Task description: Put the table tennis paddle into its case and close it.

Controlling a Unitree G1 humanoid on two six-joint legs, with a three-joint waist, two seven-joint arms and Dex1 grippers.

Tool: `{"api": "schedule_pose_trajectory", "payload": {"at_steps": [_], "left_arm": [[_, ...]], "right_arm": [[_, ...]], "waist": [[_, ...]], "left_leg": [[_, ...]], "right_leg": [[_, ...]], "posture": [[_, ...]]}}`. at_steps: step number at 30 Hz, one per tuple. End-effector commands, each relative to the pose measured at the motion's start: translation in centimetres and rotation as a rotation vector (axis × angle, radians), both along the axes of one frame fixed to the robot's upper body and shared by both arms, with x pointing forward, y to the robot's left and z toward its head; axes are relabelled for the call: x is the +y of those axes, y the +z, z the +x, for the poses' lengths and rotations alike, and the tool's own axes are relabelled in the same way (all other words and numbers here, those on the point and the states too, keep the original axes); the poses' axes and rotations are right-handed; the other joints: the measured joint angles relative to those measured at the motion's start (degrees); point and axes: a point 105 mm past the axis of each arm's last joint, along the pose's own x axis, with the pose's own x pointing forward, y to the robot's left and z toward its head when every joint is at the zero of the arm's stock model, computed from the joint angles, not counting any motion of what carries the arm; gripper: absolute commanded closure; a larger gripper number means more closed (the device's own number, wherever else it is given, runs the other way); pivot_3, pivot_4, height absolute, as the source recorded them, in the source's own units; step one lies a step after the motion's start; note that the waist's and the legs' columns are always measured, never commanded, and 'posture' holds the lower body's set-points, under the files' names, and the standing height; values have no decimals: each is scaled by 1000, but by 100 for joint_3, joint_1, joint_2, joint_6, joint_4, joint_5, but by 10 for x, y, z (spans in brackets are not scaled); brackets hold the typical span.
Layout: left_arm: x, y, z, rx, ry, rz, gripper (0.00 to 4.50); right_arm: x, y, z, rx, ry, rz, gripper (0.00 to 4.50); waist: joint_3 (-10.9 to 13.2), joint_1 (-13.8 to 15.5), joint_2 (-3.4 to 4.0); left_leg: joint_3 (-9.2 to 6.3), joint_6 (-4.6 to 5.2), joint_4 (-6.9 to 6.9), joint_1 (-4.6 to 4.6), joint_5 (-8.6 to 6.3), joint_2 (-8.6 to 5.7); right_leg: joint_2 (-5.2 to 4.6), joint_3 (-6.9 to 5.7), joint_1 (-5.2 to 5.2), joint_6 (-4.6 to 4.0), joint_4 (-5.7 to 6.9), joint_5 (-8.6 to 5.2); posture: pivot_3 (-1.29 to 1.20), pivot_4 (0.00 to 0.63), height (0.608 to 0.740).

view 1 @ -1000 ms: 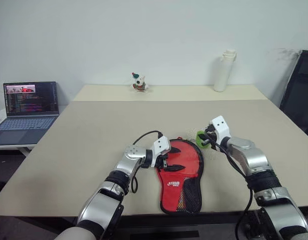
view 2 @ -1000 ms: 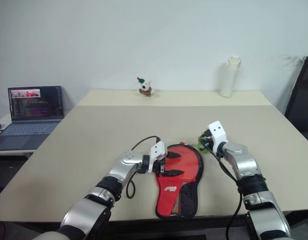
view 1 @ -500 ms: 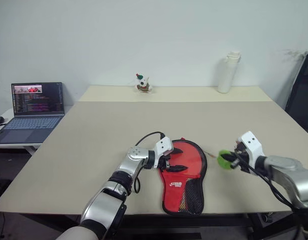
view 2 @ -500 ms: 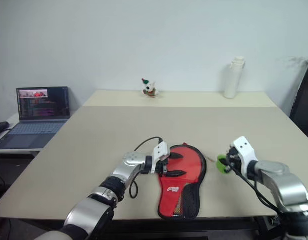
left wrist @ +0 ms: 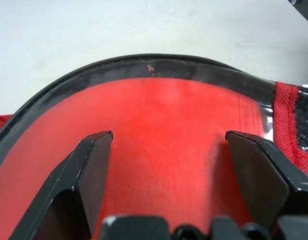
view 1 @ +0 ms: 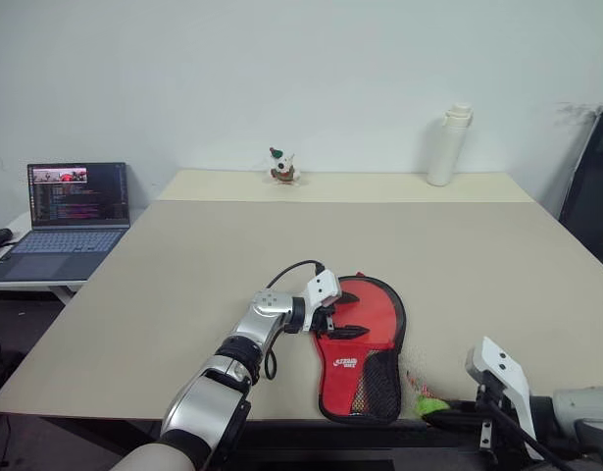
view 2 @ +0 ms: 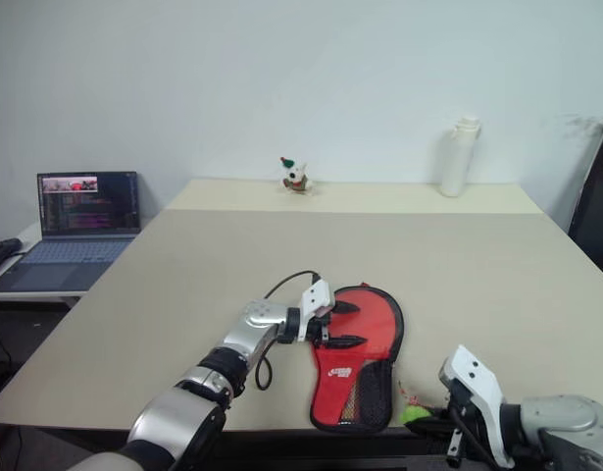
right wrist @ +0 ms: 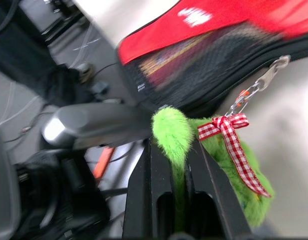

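Observation:
The red case (view 1: 365,339) lies flat on the table, mesh pocket and white logo facing up, narrow end toward the front edge. My left gripper (view 1: 347,317) is open, its black fingers (left wrist: 91,165) resting on the round red part of the case (left wrist: 164,105). My right gripper (right wrist: 176,144) is shut on a green fluffy charm (right wrist: 229,150). A small chain (right wrist: 254,87) links the charm to the case's edge. This charm (view 1: 430,404) sits at the table's front edge, right of the case's narrow end. The paddle is hidden.
An open laptop (view 1: 66,211) sits on a side table at the left. A white bottle (view 1: 450,145) and a small figurine (view 1: 281,167) stand at the table's far edge. A black chair (view 1: 590,186) is at the right.
My right gripper has drawn back with the green charm, from beside the case's round end down its right side to the table's front edge. The left gripper has stayed put.

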Motion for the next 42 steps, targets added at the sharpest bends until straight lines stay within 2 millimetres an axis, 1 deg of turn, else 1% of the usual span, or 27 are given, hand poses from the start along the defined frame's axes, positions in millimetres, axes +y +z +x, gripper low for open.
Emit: {"api": "schedule_pose_trajectory", "payload": {"at_steps": [1, 4, 8, 12, 17, 20, 22, 23, 25, 27, 28, 29, 31, 32, 34, 36, 38, 40, 42], "left_arm": [[7, -31, -10, 84, 2, 91, 569], [7, -32, -10, 82, 4, 91, 569], [7, -32, -10, 80, 7, 91, 569], [7, -32, -9, 76, 10, 92, 569], [6, -30, -9, 71, 12, 88, 569], [6, -29, -8, 68, 13, 85, 569], [5, -29, -8, 66, 14, 82, 569], [5, -28, -8, 65, 14, 80, 569], [3, -26, -7, 56, 15, 72, 569], [1, -22, -7, 38, 10, 60, 569], [1, -21, -6, 33, 9, 56, 569], [0, -18, -6, 26, 7, 46, 569], [-2, -7, -5, -4, -8, 12, 569], [-3, -4, -5, -14, -14, 2, 569], [-2, 5, -5, -37, -29, -18, 569], [4, 27, -4, -72, -33, -75, 569], [18, 50, -3, -124, -17, -110, 569], [30, 60, -6, -133, 11, -127, 569], [39, 65, -10, -126, 36, -134, 569]], "right_arm": [[16, 6, -28, 71, 136, 63, 4465], [24, 8, -40, 107, 177, 106, 4465], [29, 10, -47, 123, 194, 136, 4465], [30, 11, -47, 114, 197, 140, 4465], [25, 9, -38, 93, 161, 122, 4465], [19, 9, -34, 89, 150, 116, 3694], [15, 11, -26, 62, 131, 109, 3015], [13, 11, -22, 45, 121, 103, 2675], [5, 16, -2, -15, 74, 93, 1962], [-3, 26, 26, -106, 8, 93, 1962], [-6, 29, 34, -135, -11, 92, 1962], [-10, 33, 48, -187, -48, 86, 1962], [-22, 44, 84, -344, -152, 78, 1962], [-26, 48, 95, -390, -180, 75, 1962], [-28, 56, 110, -485, -192, 104, 1962], [-33, 59, 124, -538, -177, 102, 1962], [-35, 63, 137, -508, -175, 165, 1962], [-34, 69, 149, -527, -169, 201, 1962], [-32, 71, 159, -547, -156, 211, 1962]], "waist": [[0, 5, -1], [0, 0, -5], [-2, -2, -11], [-2, -1, -12], [-2, -2, -13], [-2, -2, -14], [-1, -2, -15], [-1, -3, -17], [0, -15, -19], [1, -36, -20], [1, -38, -20], [1, -33, -20], [3, -36, -24], [4, -40, -23], [5, -25, -18], [13, -43, -19], [44, -72, -28], [74, -91, -35], [81, -133, -34]], "left_leg": [[-3, 0, 0, -2, 0, 0], [-3, 0, 3, 2, 0, 1], [-10, 0, 3, 13, -1, 2], [-24, -1, 2, 12, -1, 2], [-33, -1, 2, 11, -1, 1], [-40, -1, 2, 11, -1, 1], [-41, -1, 2, 12, -1, 1], [-41, -1, 2, 12, -1, 1], [-43, -1, 3, 15, -1, 1], [-43, -1, 5, 19, -1, 0], [-43, -1, 7, 21, -1, -1], [-43, -1, 7, 20, -1, -3], [-48, -1, 3, 18, -1, -4], [-48, -1, 2, 13, -1, -3], [-47, 0, 1, -4, 0, -5], [-47, 0, 0, -28, -1, -3], [-36, 1, -4, -45, -1, -4], [-19, 1, -5, -49, 0, 4], [-14, 1, -6, -43, -1, 12]], "right_leg": [[0, -2, 0, 0, -1, -1], [0, -2, 3, 0, 3, 0], [-1, -5, 14, -14, 1, -9], [-1, -5, 15, -12, -2, -9], [-1, -8, 15, -11, -2, -8], [-1, -9, 15, -14, -3, -10], [-2, -9, 15, -14, -3, -10], [-2, -9, 16, -14, -4, -10], [-2, -10, 19, -18, -4, -12], [-2, -8, 24, -22, -4, -15], [-3, -8, 25, -24, -4, -15], [-4, -8, 25, -25, -4, -16], [-5, -11, 25, -26, -7, -17], [-3, -11, 22, -26, -10, -17], [-3, -10, 6, -6, -9, -5], [3, -8, -17, 2, -8, -1], [5, 6, -45, 2, 4, -1], [13, 24, -63, 0, 17, 0], [20, 29, -64, -2, 18, -2]], "posture": [[0, 150, 740], [0, 150, 740], [0, 150, 740], [0, 150, 740], [0, 150, 740], [0, 150, 740], [0, 150, 740], [0, 150, 740], [0, 150, 740], [0, 150, 740], [0, 150, 740], [0, 150, 740], [0, 150, 740], [0, 150, 740], [0, 150, 740], [0, 150, 740], [0, 150, 740], [0, 150, 740], [0, 150, 740]]}}
